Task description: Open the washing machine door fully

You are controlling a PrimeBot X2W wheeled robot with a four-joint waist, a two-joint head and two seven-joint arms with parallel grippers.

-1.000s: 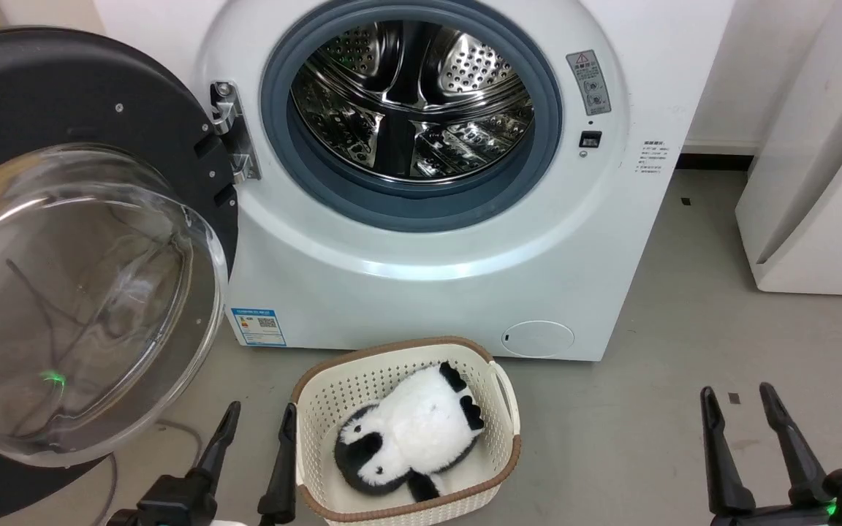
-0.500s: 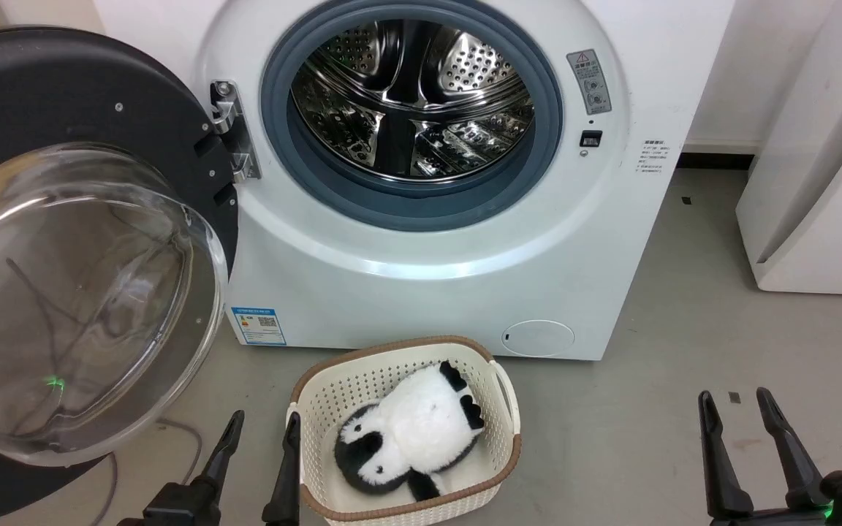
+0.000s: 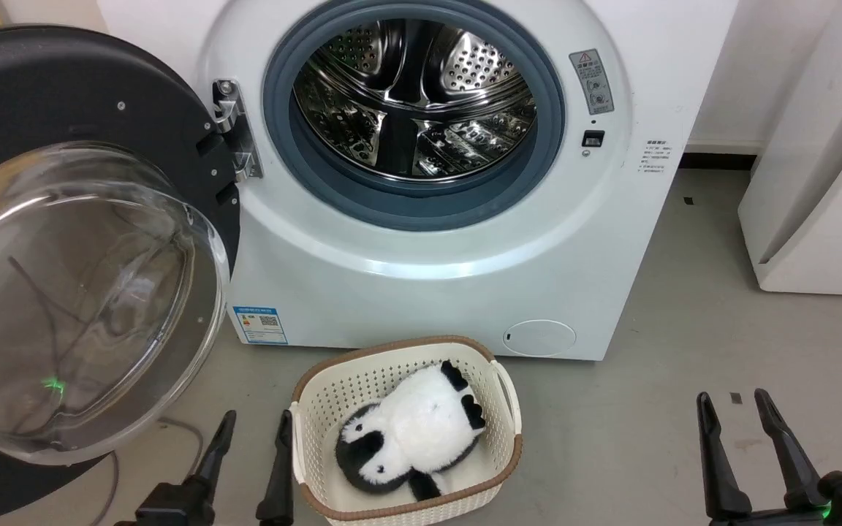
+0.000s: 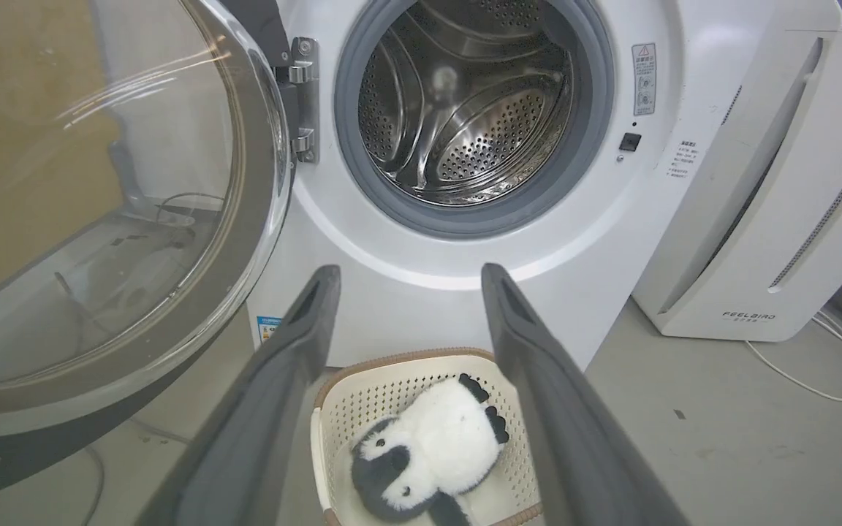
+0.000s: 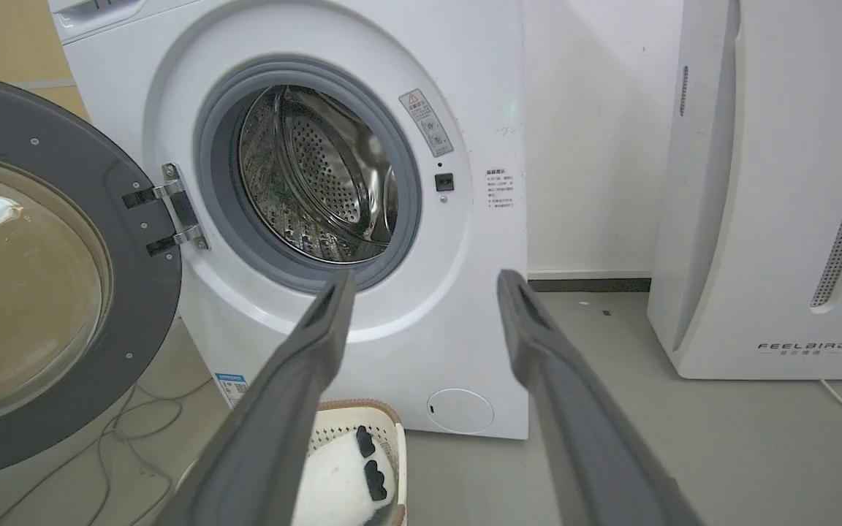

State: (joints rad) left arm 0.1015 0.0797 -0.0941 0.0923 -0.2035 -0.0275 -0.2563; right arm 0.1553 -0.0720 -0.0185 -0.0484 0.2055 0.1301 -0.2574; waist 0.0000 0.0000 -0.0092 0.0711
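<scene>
The washing machine door (image 3: pixel 63 241) (image 4: pixel 99 219) (image 5: pixel 33 292) stands swung wide to the left on its hinge (image 3: pixel 234 131), its black rim framing the bulging clear glass bowl. The white machine (image 3: pixel 450 241) shows its steel drum (image 3: pixel 414 102) inside the grey rubber ring. My left gripper (image 3: pixel 256 424) (image 4: pixel 406 274) is open low at the bottom left, just right of the door's lower edge and touching nothing. Open too and holding nothing, my right gripper (image 3: pixel 731 402) (image 5: pixel 425 281) hovers at the bottom right over the floor.
A cream basket (image 3: pixel 501 394) (image 4: pixel 333 409) with a black-and-white plush toy (image 3: pixel 410 435) sits on the floor before the machine, right beside my left gripper. A white FEELBIRD appliance (image 3: pixel 823 190) stands to the right. Cables (image 5: pixel 121 431) lie under the door.
My left gripper has sunk slightly lower in the head view and edged left; the right gripper has dropped a little. The door has not visibly moved.
</scene>
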